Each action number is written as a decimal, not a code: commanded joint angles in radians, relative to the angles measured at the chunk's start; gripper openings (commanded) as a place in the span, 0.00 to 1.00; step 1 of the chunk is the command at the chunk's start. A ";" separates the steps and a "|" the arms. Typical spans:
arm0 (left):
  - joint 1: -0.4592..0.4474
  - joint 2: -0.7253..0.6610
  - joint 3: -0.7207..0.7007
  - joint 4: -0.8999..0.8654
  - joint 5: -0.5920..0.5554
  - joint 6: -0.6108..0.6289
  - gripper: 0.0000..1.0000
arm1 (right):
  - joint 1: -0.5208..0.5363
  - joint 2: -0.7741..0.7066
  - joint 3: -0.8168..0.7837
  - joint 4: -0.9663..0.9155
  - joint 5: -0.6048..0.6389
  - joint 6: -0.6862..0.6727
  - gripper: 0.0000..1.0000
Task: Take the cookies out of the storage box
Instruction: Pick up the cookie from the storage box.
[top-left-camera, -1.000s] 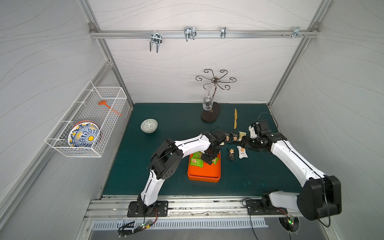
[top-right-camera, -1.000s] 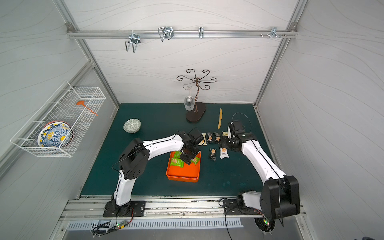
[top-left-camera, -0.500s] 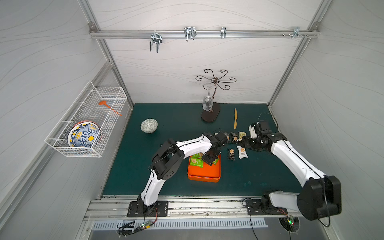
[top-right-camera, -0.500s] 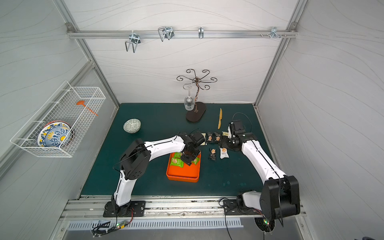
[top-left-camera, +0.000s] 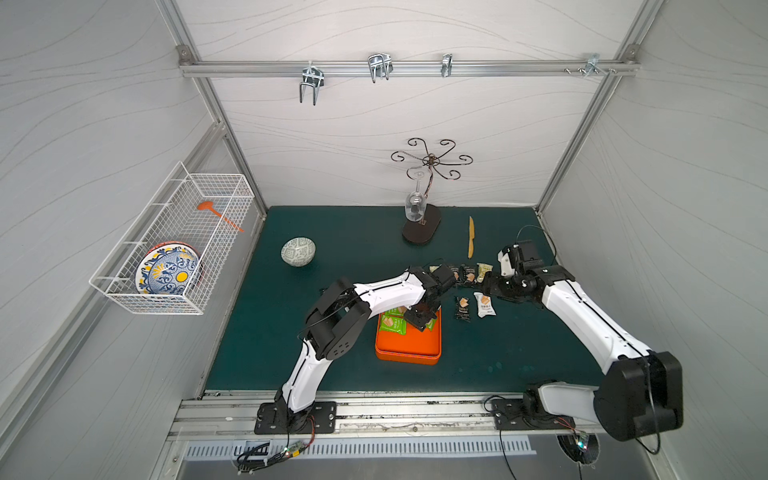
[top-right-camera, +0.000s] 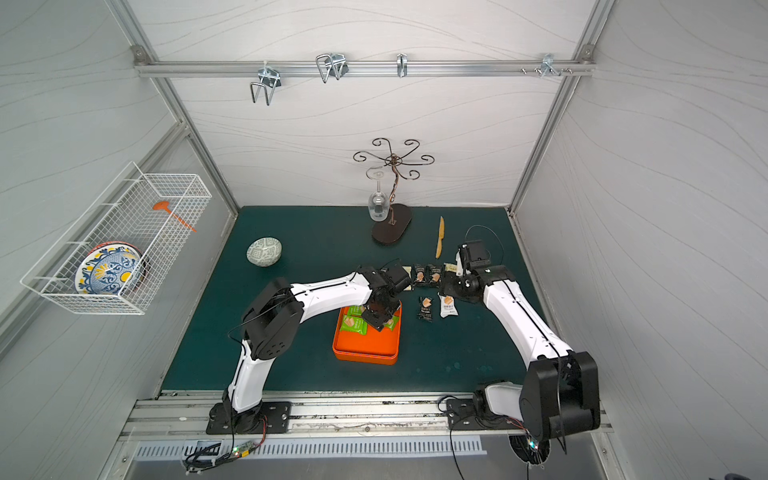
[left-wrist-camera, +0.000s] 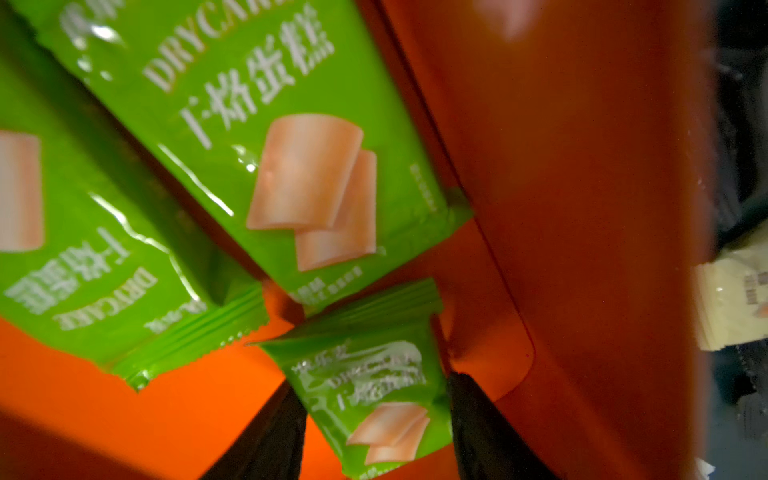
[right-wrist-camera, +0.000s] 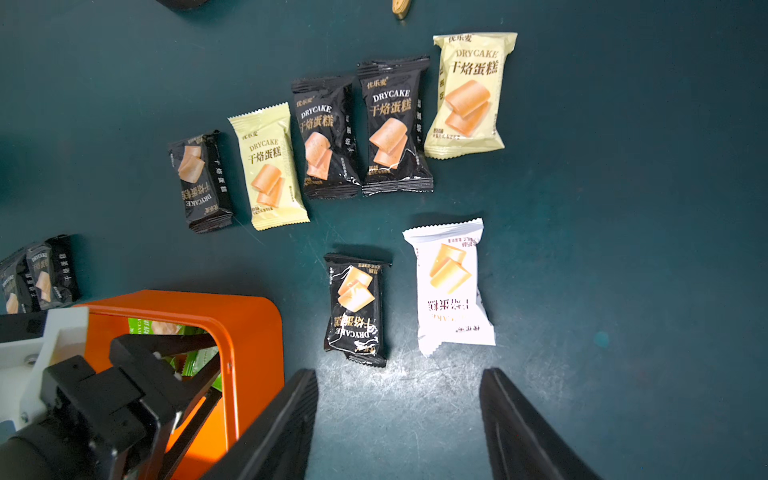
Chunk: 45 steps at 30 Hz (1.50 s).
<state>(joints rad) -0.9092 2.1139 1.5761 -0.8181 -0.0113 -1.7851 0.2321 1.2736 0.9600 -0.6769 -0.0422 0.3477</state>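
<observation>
The orange storage box sits mid-mat with three green cookies at its far end. My left gripper reaches down into it, both fingers pressing the sides of a small green packet. Two more green packets lie beside it on the box floor. Right of the box, several black, yellow and white cookies lie on the mat, among them a black packet and a white one. My right gripper hovers open over bare mat beside them, holding nothing.
A patterned bowl stands at the back left of the mat. A wine-glass stand and a wooden knife are at the back. A white wire basket with a plate hangs on the left wall.
My left gripper has dropped a little into the box and its jaws have narrowed onto the green packet. The right arm has not moved.
</observation>
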 joint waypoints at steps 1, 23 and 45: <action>0.005 0.081 -0.027 0.016 0.057 -0.006 0.59 | -0.010 -0.028 -0.012 0.006 -0.006 -0.008 0.67; 0.006 -0.064 -0.034 -0.005 0.025 0.078 0.39 | -0.011 -0.028 0.003 -0.009 -0.008 0.001 0.67; 0.005 -0.118 -0.061 0.027 0.023 0.103 0.66 | -0.007 -0.042 0.029 -0.034 -0.010 0.003 0.66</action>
<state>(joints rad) -0.9077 1.9541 1.4612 -0.7807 0.0326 -1.7012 0.2276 1.2575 0.9638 -0.6819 -0.0463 0.3504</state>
